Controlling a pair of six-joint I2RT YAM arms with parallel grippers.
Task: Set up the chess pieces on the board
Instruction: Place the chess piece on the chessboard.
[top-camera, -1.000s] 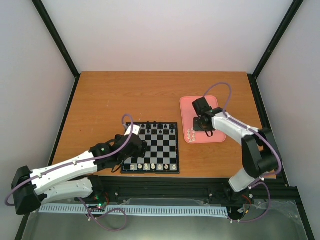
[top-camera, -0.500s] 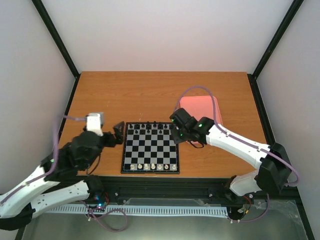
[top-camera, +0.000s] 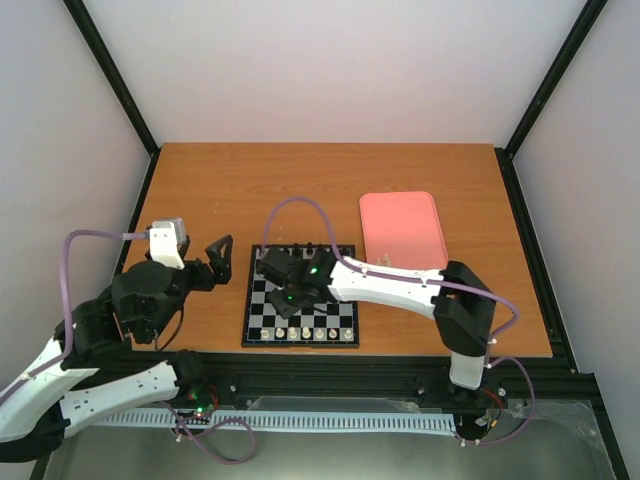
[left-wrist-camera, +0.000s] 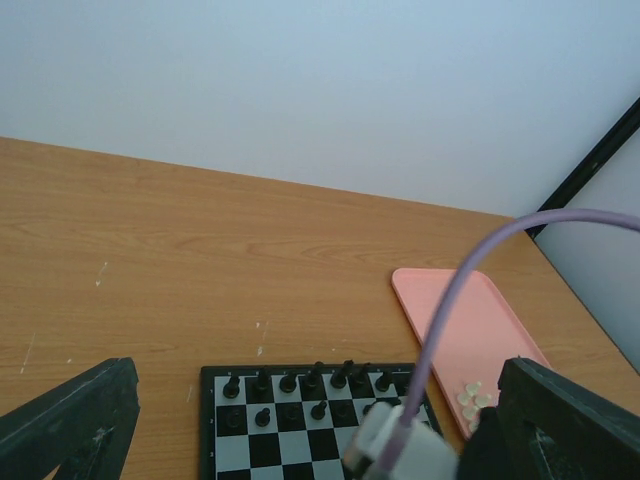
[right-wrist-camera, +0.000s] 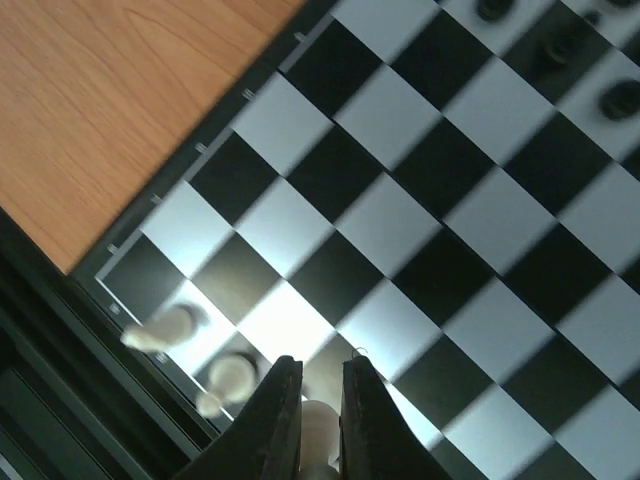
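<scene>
The right end effector (right-wrist-camera: 320, 372) was closed on a cream piece (right-wrist-camera: 318, 418). Its two fingers pinched the piece's slim body, so the jaws stood almost together. It pointed nearly straight down, low over the near left part of the board (right-wrist-camera: 480, 250). That pose likely served to set the piece upright on one square without tipping anything nearby. Which square it was meant for could not be told.

Just beside the fingers, along the board's near edge, two placed pieces (right-wrist-camera: 225, 378) showed as pale blurs. The top view showed a line of cream figures along that same near row, so the held piece probably belonged with them, either in that row or in the one ahead of it. The black pieces (top-camera: 300, 250) stood at the far side, well apart from the grip.

The right arm reached in from the right, crossing the board's right edge. The tray (top-camera: 400, 225) lay just to the right of the board, within that arm's easy reach. A few spare pieces (left-wrist-camera: 470, 395) sat at its near corner, so more trips seemed due.

The left end effector (top-camera: 216, 262) gaped fully open and held nothing. It was raised above the counter (top-camera: 200, 190), left of the board. It was probably parked there to leave the right arm room over the squares.
</scene>
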